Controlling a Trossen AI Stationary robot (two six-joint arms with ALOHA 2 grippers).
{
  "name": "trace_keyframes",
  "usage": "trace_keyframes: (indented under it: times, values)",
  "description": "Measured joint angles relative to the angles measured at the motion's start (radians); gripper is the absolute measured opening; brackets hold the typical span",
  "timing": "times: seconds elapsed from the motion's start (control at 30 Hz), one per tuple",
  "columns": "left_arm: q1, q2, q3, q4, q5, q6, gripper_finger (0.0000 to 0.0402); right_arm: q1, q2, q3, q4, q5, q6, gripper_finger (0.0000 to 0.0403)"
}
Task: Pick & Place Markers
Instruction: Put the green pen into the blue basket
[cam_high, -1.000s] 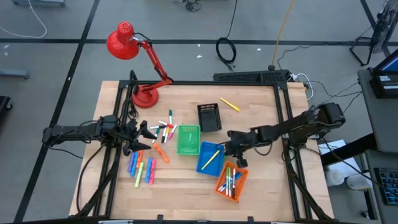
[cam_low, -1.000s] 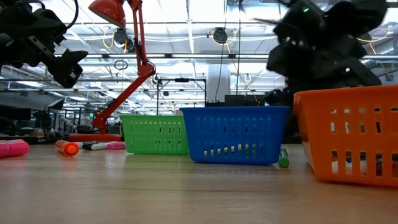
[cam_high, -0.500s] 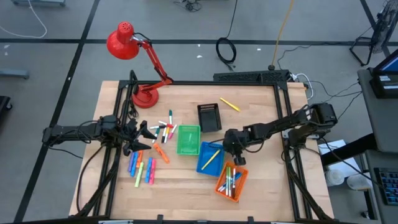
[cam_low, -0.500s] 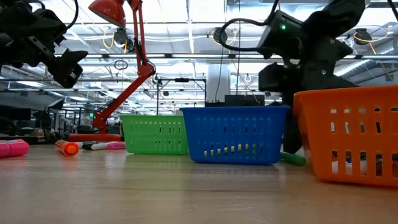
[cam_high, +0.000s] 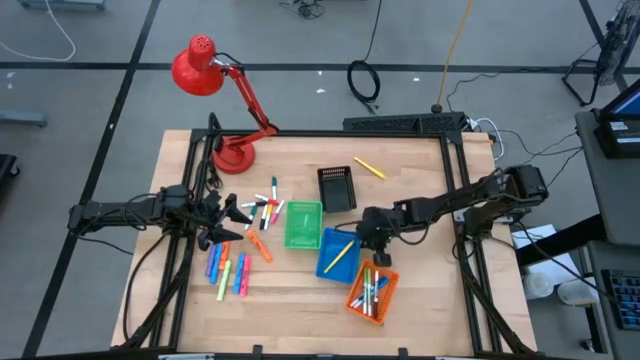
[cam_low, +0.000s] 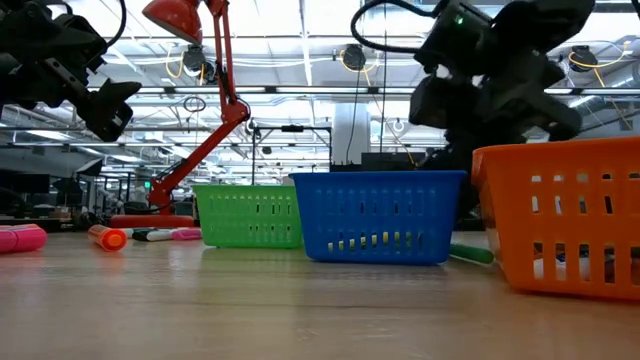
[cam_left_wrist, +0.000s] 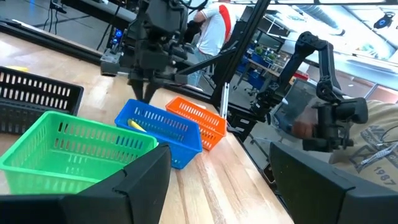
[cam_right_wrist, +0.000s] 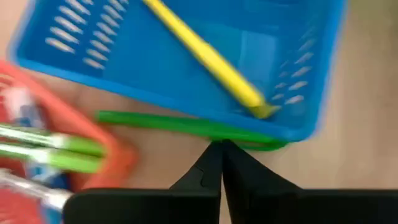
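Several markers (cam_high: 262, 212) lie loose on the left half of the table, with more (cam_high: 228, 272) nearer the near edge. My left gripper (cam_high: 232, 215) hovers open beside that pile, off the table (cam_low: 100, 100). My right gripper (cam_high: 372, 240) is shut and points down between the blue basket (cam_high: 338, 253) and the orange basket (cam_high: 372, 292). Its tips (cam_right_wrist: 221, 149) stand right by a green marker (cam_right_wrist: 186, 124) lying flat on the table against the blue basket's wall. A yellow marker (cam_right_wrist: 205, 56) lies inside the blue basket. The orange basket holds several markers. My right gripper comes from above with its shut fingertips (cam_right_wrist: 214, 163) next to the middle of the green marker's shaft (cam_right_wrist: 211, 132). I cannot tell whether they touch it. The marker lies flat on the table (cam_low: 470, 254).
A green basket (cam_high: 303, 225) stands left of the blue one and a black basket (cam_high: 337, 187) farther back. A lone yellow marker (cam_high: 369, 168) lies near the far edge. A red desk lamp (cam_high: 215, 90) stands at the far left corner. A person shows beyond the table (cam_left_wrist: 214, 25).
My right gripper has moved a little toward the table's left and far side, dipped to the table beside the blue basket, then risen slightly. The green marker, first seen nearly end-on from the low camera, has turned and now lies lengthwise along the basket.
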Motion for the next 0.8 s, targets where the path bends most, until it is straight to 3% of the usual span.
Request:
trace_keyframes:
  times: [0.5, 0.8]
  values:
    - [0.000, 0.000, 0.000, 0.001, 0.000, 0.000, 0.0274, -0.001, 0.121, 0.002, 0.110, -0.023, -0.003, 0.0000]
    - [0.000, 0.000, 0.000, 0.001, 0.000, 0.000, 0.0273, -0.003, 0.044, 0.002, -0.121, 0.224, 0.030, 0.0000]
